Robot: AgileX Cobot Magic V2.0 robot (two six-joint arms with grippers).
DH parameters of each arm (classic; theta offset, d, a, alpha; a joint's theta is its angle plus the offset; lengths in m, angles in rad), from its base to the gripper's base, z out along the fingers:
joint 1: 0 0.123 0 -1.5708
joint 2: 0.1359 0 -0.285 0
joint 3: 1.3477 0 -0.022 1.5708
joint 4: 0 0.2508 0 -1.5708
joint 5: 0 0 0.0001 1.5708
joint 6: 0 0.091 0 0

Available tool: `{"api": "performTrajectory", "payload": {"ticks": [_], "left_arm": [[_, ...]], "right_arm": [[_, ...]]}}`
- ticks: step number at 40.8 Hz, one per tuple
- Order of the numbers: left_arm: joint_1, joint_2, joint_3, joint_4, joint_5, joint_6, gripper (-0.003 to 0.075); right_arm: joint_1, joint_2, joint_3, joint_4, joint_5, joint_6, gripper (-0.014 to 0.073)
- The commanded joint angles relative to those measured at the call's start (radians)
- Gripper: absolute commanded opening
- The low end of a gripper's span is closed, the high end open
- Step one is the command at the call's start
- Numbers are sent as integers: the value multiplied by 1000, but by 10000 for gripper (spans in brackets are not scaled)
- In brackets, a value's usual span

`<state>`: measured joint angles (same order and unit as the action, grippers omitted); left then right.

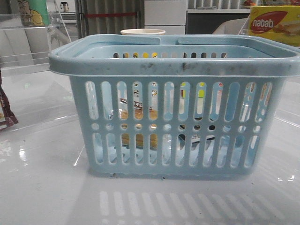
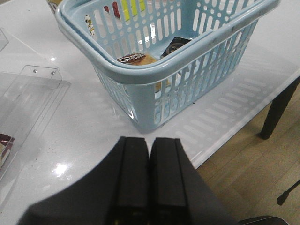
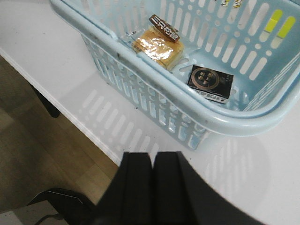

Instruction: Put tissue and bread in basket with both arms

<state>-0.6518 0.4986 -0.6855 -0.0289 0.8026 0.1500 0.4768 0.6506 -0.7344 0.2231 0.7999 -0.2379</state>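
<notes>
Right wrist view: the bread (image 3: 157,46), golden-brown in a clear wrapper with a dark printed band at one end, is seen lying flat on the floor of the basket (image 3: 154,91), close to one long wall. The tissue (image 3: 210,82), a small dark pack with a round pale emblem and whitish edges, lies flat just beside the bread, the two apart by a narrow gap. Both are held inside the light-blue basket, whose rim is marked with dark scuffs and whose walls are pierced by vertical slots and round holes. The right gripper (image 3: 153,183) is held outside the basket, above the table's (image 3: 42,42) near edge, its black fingers pressed together with nothing between them. In the left wrist view the left gripper (image 2: 149,180) is likewise drawn closed and empty, poised over the white table short of the basket's corner, with a clear plastic stand (image 2: 28,101) off to one side. In the front view the basket fills the middle of the table, the bread being glimpsed through the slots, and a yellow-red nabati box (image 1: 274,23) is seen behind, toward the far right corner.
</notes>
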Motion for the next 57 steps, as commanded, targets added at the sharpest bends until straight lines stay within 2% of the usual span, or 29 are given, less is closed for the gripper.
{"api": "performTrajectory", "payload": {"ticks": [1,9,14,23,33,40,57], "left_arm": [[-8,3,-25,-12,-80,-12,92],[-1,-33,-11,-14,-95,-12,92],[93,-105,43,-7,-167,-12,92],[335,-314,328,-7,-567,-12,92],[497,-471,605,-61,-795,-12,92],[515,-525,701,-65,-917,-12,92],[553,-521,699,-61,-945,-12,92]], "right_arm": [[1,-4,-26,0,-57,-7,57],[1,-4,-26,0,-57,-7,57],[1,-4,-26,0,-53,-7,57],[1,-4,-26,0,-48,-7,57],[1,-4,-26,0,-47,-7,57],[1,-4,-26,0,-47,-7,57],[1,-4,-26,0,-40,-7,57]]}}
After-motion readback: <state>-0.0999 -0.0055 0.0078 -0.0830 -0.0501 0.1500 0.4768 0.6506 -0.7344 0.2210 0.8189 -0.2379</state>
